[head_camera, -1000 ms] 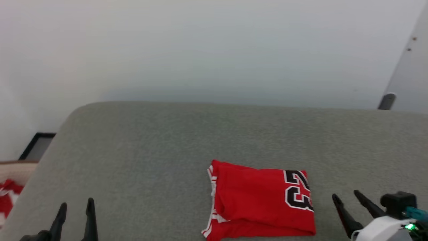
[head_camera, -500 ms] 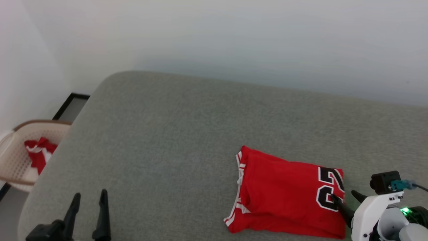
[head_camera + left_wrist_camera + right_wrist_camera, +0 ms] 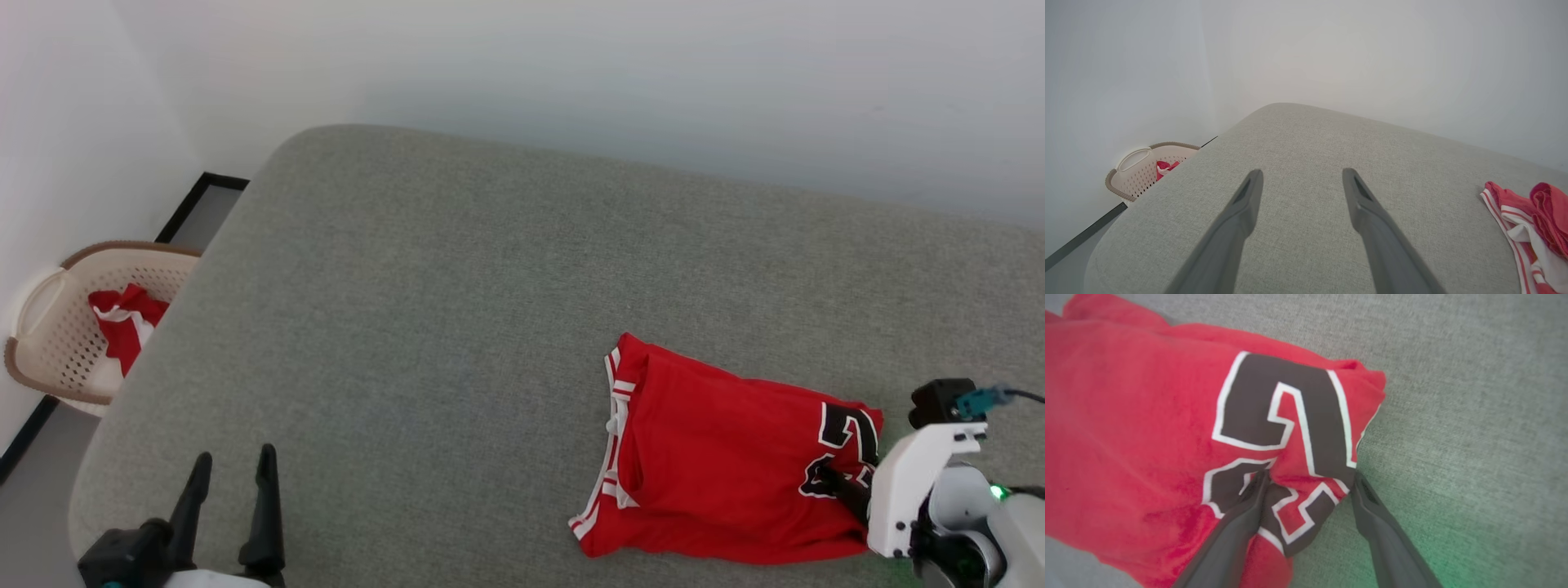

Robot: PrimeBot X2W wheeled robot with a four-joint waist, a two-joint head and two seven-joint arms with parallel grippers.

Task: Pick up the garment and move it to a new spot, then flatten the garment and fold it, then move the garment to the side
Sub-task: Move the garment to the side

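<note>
Logging your red jersey T-shirt (image 3: 718, 465), folded, on grey fabric cushion (image 3: 457, 286): side move apparently outstanding, right gripper (image 3: 1309, 475) spread astride its printed edge, left gripper (image 3: 1301, 173) spread, idle.

Garment (image 3: 718, 474): red jersey folded into a compact rectangle, lying on the grey cushion (image 3: 457, 327) towards its near right part. Striped red-white trim marks the left end; black, white-edged numerals mark the slightly bunched right end.
</note>
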